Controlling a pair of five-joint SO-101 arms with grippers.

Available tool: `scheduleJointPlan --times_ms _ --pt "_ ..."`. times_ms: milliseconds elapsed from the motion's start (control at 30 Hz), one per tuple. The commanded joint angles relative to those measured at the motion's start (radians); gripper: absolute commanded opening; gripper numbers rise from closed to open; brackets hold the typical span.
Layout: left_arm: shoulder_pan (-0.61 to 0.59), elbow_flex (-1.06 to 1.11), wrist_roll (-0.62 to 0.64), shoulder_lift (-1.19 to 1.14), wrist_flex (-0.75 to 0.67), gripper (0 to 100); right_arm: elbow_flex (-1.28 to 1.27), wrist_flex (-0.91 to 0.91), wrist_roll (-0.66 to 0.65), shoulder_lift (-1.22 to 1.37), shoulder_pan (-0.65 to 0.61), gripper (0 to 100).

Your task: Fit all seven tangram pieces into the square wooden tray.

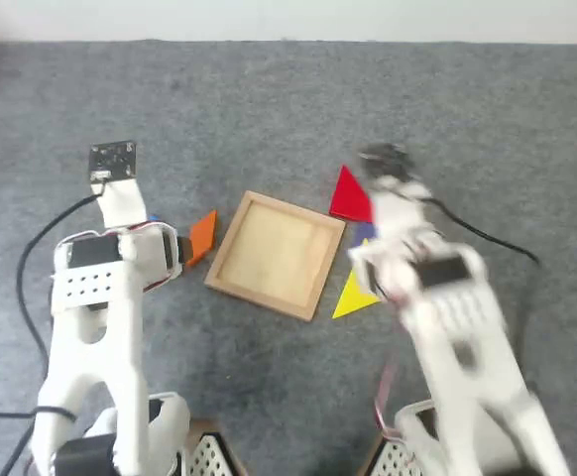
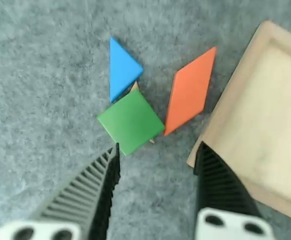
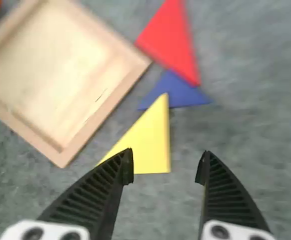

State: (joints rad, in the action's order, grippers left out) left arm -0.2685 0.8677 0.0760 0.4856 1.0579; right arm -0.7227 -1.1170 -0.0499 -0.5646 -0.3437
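**Tangram tray sitting bare, both grippers open over loose pieces**

High view: the square wooden tray is lying turned at an angle on the grey carpet, between the 2 arms, with no piece inside it. An orange parallelogram is lying just beside its left edge. A red triangle and a yellow triangle are lying close to its right edge.

Left wrist view: the left gripper is hanging with its fingers spread partway and gripping nothing. Ahead of it a green square is touching the orange parallelogram at 1 corner, and a blue triangle is sitting just beyond the square. A sliver of something tan is peeking out between those 2; what it is, I cannot tell.

Right wrist view: the right gripper is only partly open and carrying nothing, hovering over the yellow triangle. A dark blue triangle is lying between the yellow and red ones, touching or nearly touching both.

The pieces are looking thin, flat and stiff, so probably light and apt to skid. Each is likely calling for a pinch across 2 opposite edges, fingertips pressing slightly into the soft carpet; the yellow triangle's narrower end is seeming the easier span.
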Motion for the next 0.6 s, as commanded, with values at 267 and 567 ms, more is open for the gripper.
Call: scheduleJointPlan --times_ms 267,567 --pt "-0.054 0.027 0.008 0.038 -0.118 24 0.061 0.077 0.417 0.282 0.064 20.9" --pt "-0.051 0.047 0.008 0.038 -0.143 24 -0.040 0.219 0.575 0.274 -0.056 21.2"
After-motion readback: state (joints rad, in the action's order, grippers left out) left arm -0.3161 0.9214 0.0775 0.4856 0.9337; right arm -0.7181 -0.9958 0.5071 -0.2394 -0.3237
